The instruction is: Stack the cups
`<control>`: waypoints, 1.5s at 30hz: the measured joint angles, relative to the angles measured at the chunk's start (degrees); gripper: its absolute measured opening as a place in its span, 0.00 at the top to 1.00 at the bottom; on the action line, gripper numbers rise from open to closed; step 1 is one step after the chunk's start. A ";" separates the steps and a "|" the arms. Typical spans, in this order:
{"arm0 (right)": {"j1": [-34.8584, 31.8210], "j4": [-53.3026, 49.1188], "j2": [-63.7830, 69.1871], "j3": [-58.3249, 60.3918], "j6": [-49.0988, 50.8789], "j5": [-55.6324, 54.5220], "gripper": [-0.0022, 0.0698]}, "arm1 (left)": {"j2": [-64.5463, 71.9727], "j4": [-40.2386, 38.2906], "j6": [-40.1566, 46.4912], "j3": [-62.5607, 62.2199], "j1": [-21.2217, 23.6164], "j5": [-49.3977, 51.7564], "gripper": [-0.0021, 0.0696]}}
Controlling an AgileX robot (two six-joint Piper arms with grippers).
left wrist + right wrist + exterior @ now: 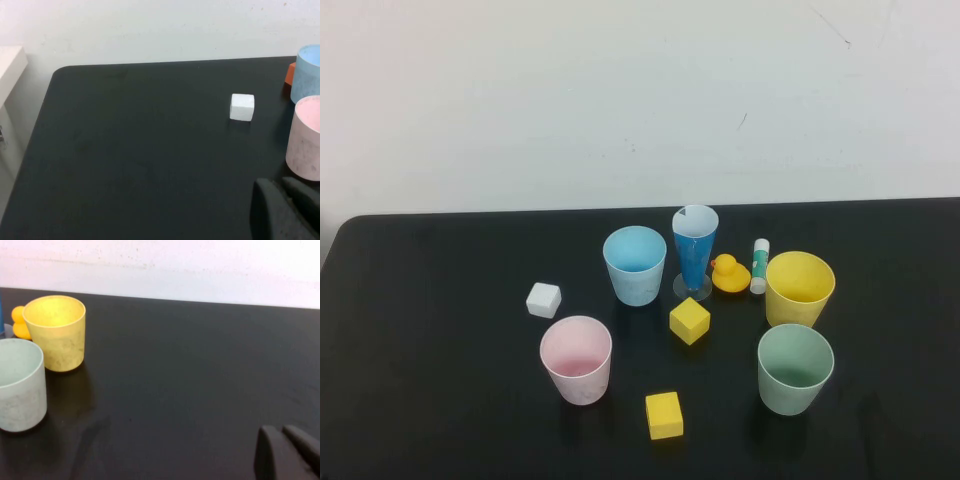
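Four cups stand upright and apart on the black table [440, 300]: light blue [634, 265] at the back, pink [577, 360] front left, yellow [799, 288] right, mint green [794, 368] front right. Neither arm shows in the high view. My left gripper [279, 186] is shut and empty, well above the table, close to the pink cup [306, 138] with the blue cup [306, 72] beyond. My right gripper [281, 432] is shut and empty, well to the side of the green cup [20, 384] and yellow cup [55, 332].
A tall dark-blue cone glass [694, 250], a rubber duck [728, 274] and a glue stick [759, 266] stand between the blue and yellow cups. A white cube [543, 300] and two yellow cubes [689, 321] [663, 415] lie among the cups.
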 joint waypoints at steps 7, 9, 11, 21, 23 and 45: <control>0.00 0.00 0.00 0.00 0.00 0.00 0.97 | 0.00 0.00 0.00 0.00 0.00 0.00 0.97; 0.00 0.00 0.00 0.00 0.00 0.00 0.97 | 0.00 0.00 0.00 0.00 0.00 0.00 0.97; 0.00 0.00 0.00 0.00 0.00 0.00 0.97 | 0.00 0.00 0.00 0.00 0.00 0.00 0.97; 0.00 0.00 0.00 0.00 -0.31 0.00 0.97 | 0.00 0.00 0.00 0.00 0.00 0.02 0.97; 0.00 0.00 0.00 0.00 -0.31 0.00 0.97 | 0.00 0.00 -0.11 0.00 0.00 0.12 0.97; 0.00 0.00 0.00 0.50 -0.76 -5.82 0.97 | 0.00 0.13 -0.12 0.11 0.00 -14.26 0.97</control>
